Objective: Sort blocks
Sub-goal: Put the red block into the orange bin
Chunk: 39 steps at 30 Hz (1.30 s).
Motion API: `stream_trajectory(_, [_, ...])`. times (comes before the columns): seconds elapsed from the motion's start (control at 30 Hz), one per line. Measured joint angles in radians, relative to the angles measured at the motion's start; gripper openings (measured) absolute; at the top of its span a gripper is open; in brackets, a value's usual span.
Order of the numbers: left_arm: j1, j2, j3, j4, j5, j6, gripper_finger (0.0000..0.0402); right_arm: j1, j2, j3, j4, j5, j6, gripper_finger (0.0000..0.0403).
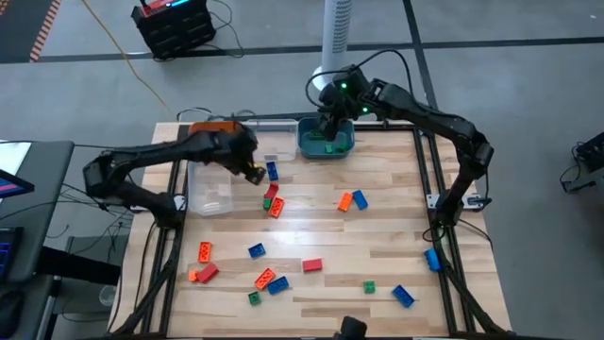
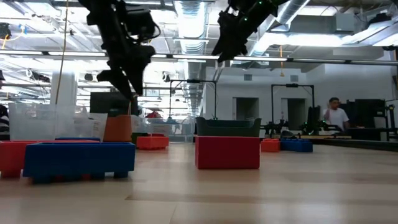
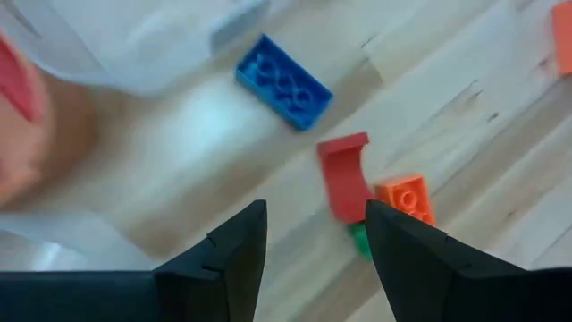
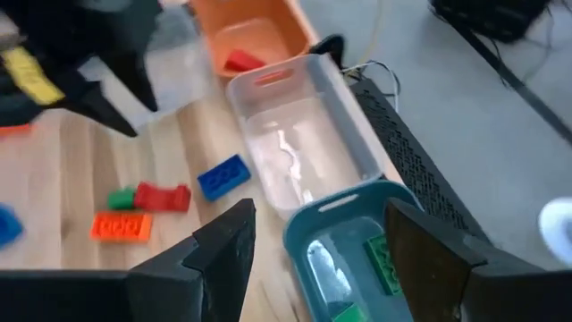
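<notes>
The left gripper hangs above the light wooden table, just beside the clear plastic bin, and its two dark fingers stand apart with nothing between them. Below it, in the left wrist view, lie a blue studded plastic brick, a red brick standing on its side, an orange studded brick touching the red one, and a small green brick partly hidden under them. The right gripper is over the teal plastic bin at the far edge of the table, with its fingers spread wide and empty. Inside the teal bin there are green bricks, and the orange plastic bin holds one red brick; the clear bin between them looks without bricks in the right wrist view. The other small studded bricks are scattered on the table: an orange and a blue one side by side near the middle, a red one and a blue one nearer the front, a group of orange, blue and green ones at the front, orange and red ones at the front left, and a green one with a blue one at the front right. In the low view a person shows far behind the table.
</notes>
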<state>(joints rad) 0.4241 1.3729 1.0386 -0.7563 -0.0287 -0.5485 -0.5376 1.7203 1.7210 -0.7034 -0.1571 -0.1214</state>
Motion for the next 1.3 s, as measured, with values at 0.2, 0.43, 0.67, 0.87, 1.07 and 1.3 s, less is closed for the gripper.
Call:
stream_trajectory(0.2, [-0.127,0.109,0.035,0.028,-0.015,-0.240,0.0178,0.018,0.000,0.000,-0.034,-0.004,-0.072,0.0254])
stream_trajectory(0.43, [-0.204,0.246,0.175,-0.063,-0.090,-0.388,0.0178,0.022,-0.008,0.000,-0.074,-0.004,-0.116,0.0254])
stream_trajectory(0.67, [-0.184,0.397,0.245,-0.086,-0.102,-0.392,0.0185,0.047,-0.008,0.000,-0.043,-0.029,-0.118,0.0254])
stream_trajectory(0.87, [-0.168,0.448,0.246,-0.071,-0.101,-0.394,0.0216,0.071,-0.008,0.000,-0.049,-0.036,-0.116,0.0254])
stream_trajectory(1.07, [-0.153,0.447,0.247,-0.025,-0.143,-0.355,0.0247,0.088,-0.008,0.000,-0.055,-0.055,-0.122,0.0254])
stream_trajectory(1.3, [-0.124,0.473,0.220,0.011,-0.133,-0.315,0.0256,0.088,-0.008,0.000,-0.056,-0.056,-0.134,0.0254])
